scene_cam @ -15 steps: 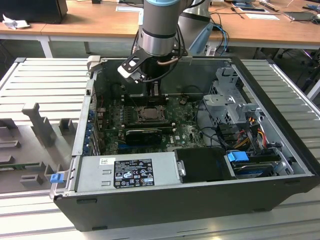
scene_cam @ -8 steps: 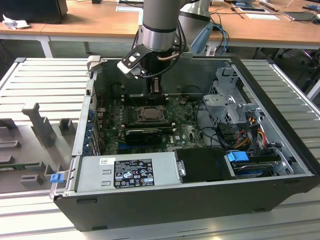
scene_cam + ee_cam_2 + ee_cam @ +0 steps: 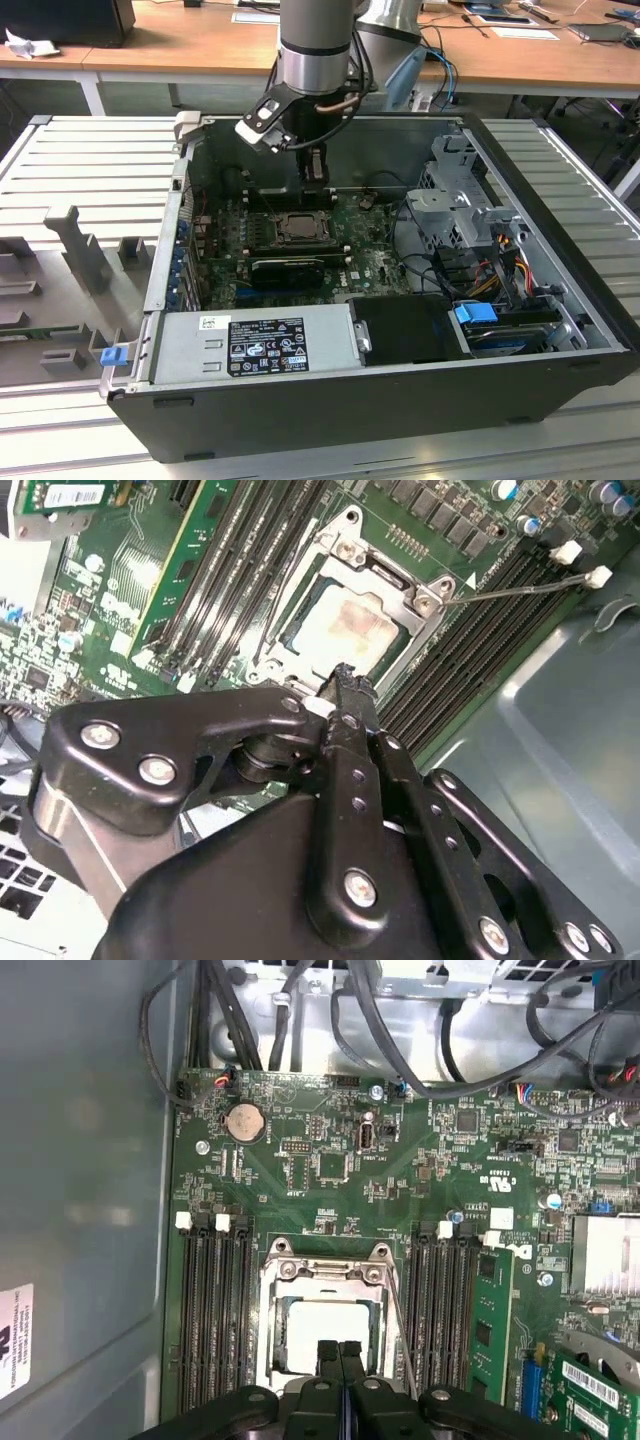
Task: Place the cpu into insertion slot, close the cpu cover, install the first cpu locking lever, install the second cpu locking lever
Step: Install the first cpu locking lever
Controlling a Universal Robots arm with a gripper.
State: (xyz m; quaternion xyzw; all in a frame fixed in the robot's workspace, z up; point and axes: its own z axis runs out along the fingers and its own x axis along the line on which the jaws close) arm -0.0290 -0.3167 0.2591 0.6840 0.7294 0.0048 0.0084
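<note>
1. The small, flat, square cpu [image 3: 325, 1338], its pale metal top showing, sits in the square black-framed insertion slot [image 3: 281, 1332] on the green motherboard [image 3: 330, 1130]. The first step appears done.
2. The thin grey metal cpu cover [image 3: 325, 1272], with its square window, lies flat around the chip in both wrist views. Closing it also appears complete.
3. A thin wire locking lever [image 3: 520, 588] angles away from the socket's corner over the long black memory slots [image 3: 470, 650] and looks unlatched. Whether the lever along the opposite side is hooked down cannot be told, so the lever work seems to be what is left.
4. The black gripper [image 3: 340, 1352] hangs just above the socket's edge, fingertips pressed together with nothing between them.
5. In the exterior view, the arm reaches down into the open dark-grey computer case [image 3: 400, 405], with the gripper poised directly over the socket.
</note>
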